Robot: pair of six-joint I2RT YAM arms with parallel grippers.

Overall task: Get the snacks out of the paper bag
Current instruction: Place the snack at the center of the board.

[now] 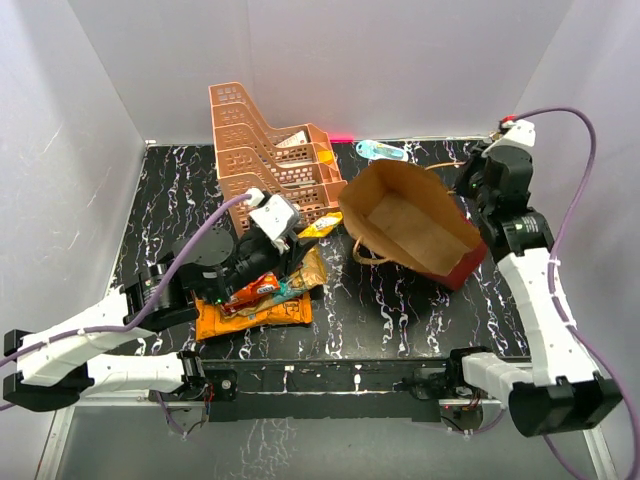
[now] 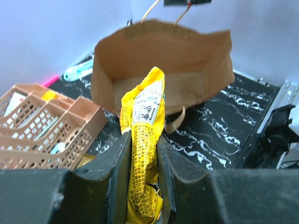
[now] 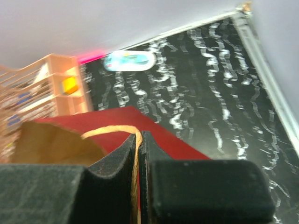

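L gripper (image 2: 142,143) pinches a yellow packet (image 2: 145,105) btwn its pads, jaws part-way apart w/ the crinkly foil filling the gap. The packet stands upright, printed w/ small black text and a pale label panel, top end bent over. It is held outside the paper bag (image 1: 405,215), near the foot of the peach rack (image 1: 265,150). The bag is held tilted at centre-right of the black marbled table (image 1: 400,310), mouth open toward the L arm. Its inside is brown kraft; red outside shows along the lower right edge. The near twine handle (image 1: 366,255) droops at the front lip. R gripper (image 3: 138,140) is pressed tight on the far twine handle (image 3: 110,130) at the bag's right rim. Other snacks sit in a heap under the L arm, apart from the bag: a big orange chip bag (image 1: 250,318) flat on the table, a tan-gold bag (image 1: 308,270) on it, a red packet (image 1: 255,288) and what looks like a teal packet (image 1: 291,290), mostly hidden. A blue-green bottle (image 1: 382,150) lies by the back wall, just behind the bag.
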